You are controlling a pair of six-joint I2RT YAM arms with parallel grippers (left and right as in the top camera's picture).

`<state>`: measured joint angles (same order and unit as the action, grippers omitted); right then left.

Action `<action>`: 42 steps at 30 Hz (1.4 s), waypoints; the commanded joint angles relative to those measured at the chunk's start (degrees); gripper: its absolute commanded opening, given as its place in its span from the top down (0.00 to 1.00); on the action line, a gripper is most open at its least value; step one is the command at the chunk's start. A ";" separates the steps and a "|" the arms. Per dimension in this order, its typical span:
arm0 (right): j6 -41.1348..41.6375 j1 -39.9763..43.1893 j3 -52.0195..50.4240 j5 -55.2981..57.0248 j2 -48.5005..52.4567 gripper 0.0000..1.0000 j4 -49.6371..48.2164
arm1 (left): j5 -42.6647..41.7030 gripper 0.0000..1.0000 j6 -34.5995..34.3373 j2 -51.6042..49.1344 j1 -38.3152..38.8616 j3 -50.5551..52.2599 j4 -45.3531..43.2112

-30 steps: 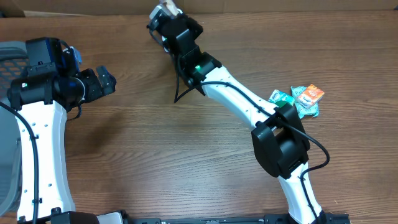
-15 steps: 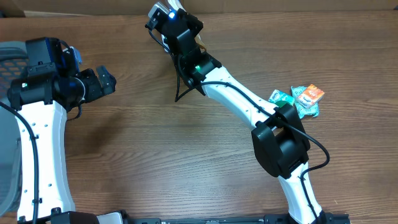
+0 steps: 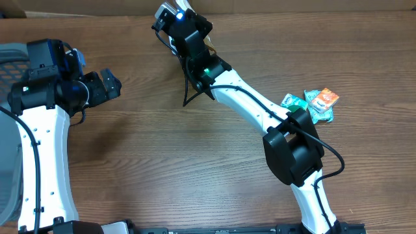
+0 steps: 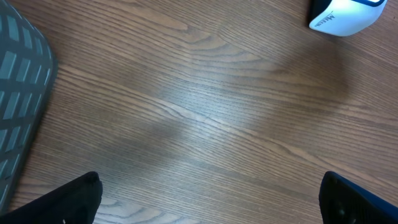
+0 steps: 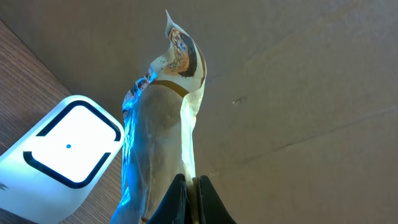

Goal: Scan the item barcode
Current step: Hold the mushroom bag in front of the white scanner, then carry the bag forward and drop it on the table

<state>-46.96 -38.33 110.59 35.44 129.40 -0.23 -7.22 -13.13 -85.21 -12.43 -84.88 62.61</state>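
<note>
Two fingers pressed tight together: the right gripper [image 5: 188, 185] is clamped on the bottom edge of the packet [image 5: 163, 118], and the packet stands straight up out of the fingertips, tapering to a twisted point at the top. It's a crinkly, glossy pouch, pale cream on the broad face with a brown printed patch near the tip. Blue light washes down the creased edge that faces the scanner [image 5: 62, 152].

That scanner sits just beside the gripper on the packet's lit side, low against the table [image 4: 205, 112]. It's a smooth white plastic block with rounded corners, with a bright glowing window framed by dark bracket marks and one small dot at the centre. Whether packet and scanner touch, I cannot tell.

Over to the left gripper [image 4: 211, 199]: its black fingers are spread far apart, nothing between them, hanging over bare tabletop. The scanner's white corner shows well ahead of it, toward the right finger's side. Off beyond the left finger lies a grey basket [image 4: 18, 93] with a slotted mesh wall.

The surface is brown wood-grain, matte with a soft sheen. Behind the held packet runs a plain cardboard wall [image 5: 298, 74], creased and dull. A small pile of packets [image 3: 312, 103], green and orange, lies near the right arm's elbow.
</note>
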 commanded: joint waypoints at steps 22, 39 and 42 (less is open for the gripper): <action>41.94 0.22 1.14 -21.40 -25.22 0.96 45.68 | 0.37 0.01 0.72 -0.28 0.07 0.04 -0.02; 62.20 19.23 -10.21 -23.39 -30.14 0.96 81.29 | 0.37 0.01 0.70 -0.28 0.07 0.02 -0.02; 61.66 21.31 -12.87 -31.10 -30.14 0.96 77.18 | 0.37 0.00 0.72 -0.28 0.07 0.02 -0.02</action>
<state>13.54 -17.93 99.00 11.11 99.18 79.00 -7.20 -13.10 -85.21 -12.43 -84.86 62.61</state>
